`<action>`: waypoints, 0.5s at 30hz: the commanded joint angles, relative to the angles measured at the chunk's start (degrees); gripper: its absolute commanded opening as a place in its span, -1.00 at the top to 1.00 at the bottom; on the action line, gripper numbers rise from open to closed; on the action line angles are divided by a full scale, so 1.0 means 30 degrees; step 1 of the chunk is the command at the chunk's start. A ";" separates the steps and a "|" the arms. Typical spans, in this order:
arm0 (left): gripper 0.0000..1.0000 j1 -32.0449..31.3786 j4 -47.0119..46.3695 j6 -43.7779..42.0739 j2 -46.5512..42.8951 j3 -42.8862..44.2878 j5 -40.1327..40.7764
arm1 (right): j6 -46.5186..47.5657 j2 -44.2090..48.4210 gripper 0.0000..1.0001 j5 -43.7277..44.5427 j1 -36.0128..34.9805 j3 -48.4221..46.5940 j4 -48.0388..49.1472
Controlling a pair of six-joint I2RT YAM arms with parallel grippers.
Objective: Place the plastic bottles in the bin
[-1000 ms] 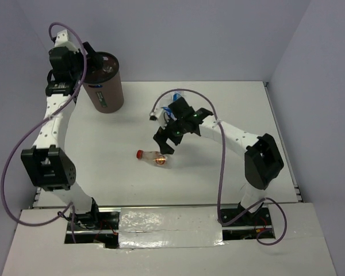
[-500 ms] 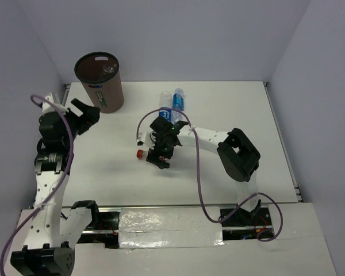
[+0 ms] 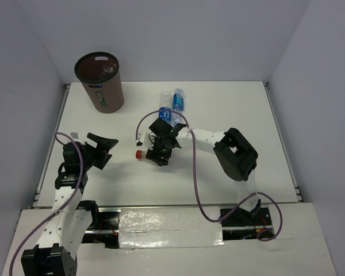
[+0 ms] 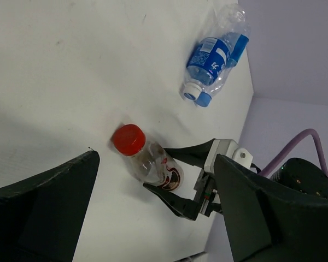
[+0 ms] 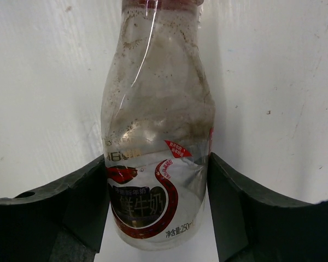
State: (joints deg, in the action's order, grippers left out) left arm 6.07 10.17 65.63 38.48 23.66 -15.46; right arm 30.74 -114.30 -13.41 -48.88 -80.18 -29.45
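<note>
Bin point(image 3: 106, 95) stands at far-left corner, well apart from both arms. Two blue-label bottles point(image 3: 172, 103) lie touching, just behind R gripper point(image 5: 157, 215), which grasps red-cap bottle point(image 5: 156, 136) lying near centre. L gripper point(image 3: 108, 150) is released, empty. White table point(image 3: 247, 109), pale walls point(image 3: 190, 34).

White desk point(image 3: 236, 109): a red-capped bottle point(image 4: 147, 159) lies pinched in the right pincer point(image 3: 159, 157), two blue-labelled bottles point(image 4: 210, 60) just beyond it, brown bin point(image 3: 103, 89) far left.
</note>
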 commanded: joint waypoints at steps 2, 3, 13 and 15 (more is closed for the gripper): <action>-0.99 -0.0438 -0.4763 0.2703 0.0853 -0.0942 -0.1876 | -0.0783 0.2298 0.24 -0.1590 -0.0141 0.0126 0.0765; -0.99 -0.0904 -0.5696 0.3082 0.1116 -0.1117 -0.1819 | -0.0929 0.2474 0.27 -0.1798 -0.0170 0.0097 0.0707; -0.99 -0.5008 -0.7721 0.3495 0.5423 0.0550 -0.0209 | -0.3712 0.3092 0.48 -0.2708 -0.0142 -0.1776 -0.0260; -0.99 -0.5623 -0.8019 0.3730 0.5891 0.0755 0.0114 | -0.4180 0.3032 0.48 -0.2766 -0.0171 -0.2275 -0.0465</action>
State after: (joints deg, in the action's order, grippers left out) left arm -8.91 -8.14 75.05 54.94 23.40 -17.02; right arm 21.63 -107.18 -20.08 -48.88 -83.24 -30.26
